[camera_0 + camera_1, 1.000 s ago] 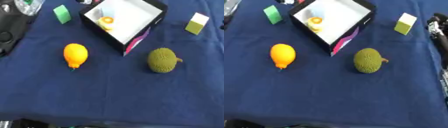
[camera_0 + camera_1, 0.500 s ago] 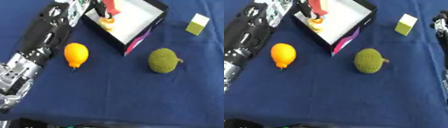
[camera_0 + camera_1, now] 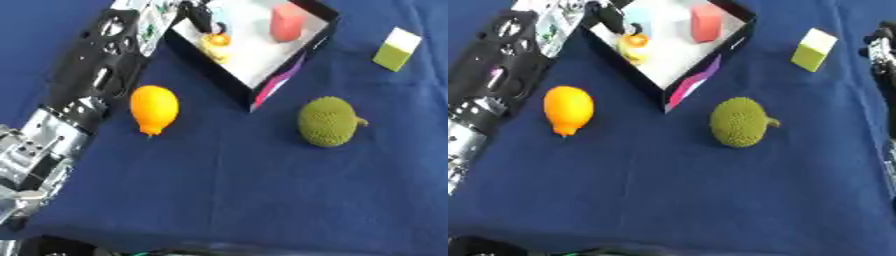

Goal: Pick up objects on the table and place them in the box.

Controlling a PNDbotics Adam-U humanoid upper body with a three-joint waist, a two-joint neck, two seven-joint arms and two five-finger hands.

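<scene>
Left eye view. Left arm (image 3: 83, 100) slanting in from the lower left edge up to the box (image 3: 302, 57), black links over blue cloth (image 3: 219, 200). Left hand (image 3: 197, 17) at the box's near-left rim, dark fingers dipping just inside; whether clenched, released or grasping something, impossible to tell here. Inside the white floor of the box: a small yellow-orange item (image 3: 214, 42) right beside those fingers, and a red block (image 3: 287, 23) upright toward the right corner. Outside the box: orange lemon-like fruit (image 3: 154, 107) just beside the arm, close to the box's left wall; bumpy green fruit (image 3: 328, 121) off the box's near corner, apart from it; yellow-green cube (image 3: 395, 49) to the right of the box, near the right edge. Wide stretch of bare cloth across the lower half, nothing on it.

Right eye view. Same layout, shifted leftward. Pale blue shape (image 3: 640, 22) visible inside the box beside the red block. Right hand (image 3: 881, 45) only a dark sliver at the right edge, near the yellow-green cube; finger posture not readable. Open cloth between green fruit and right edge.
</scene>
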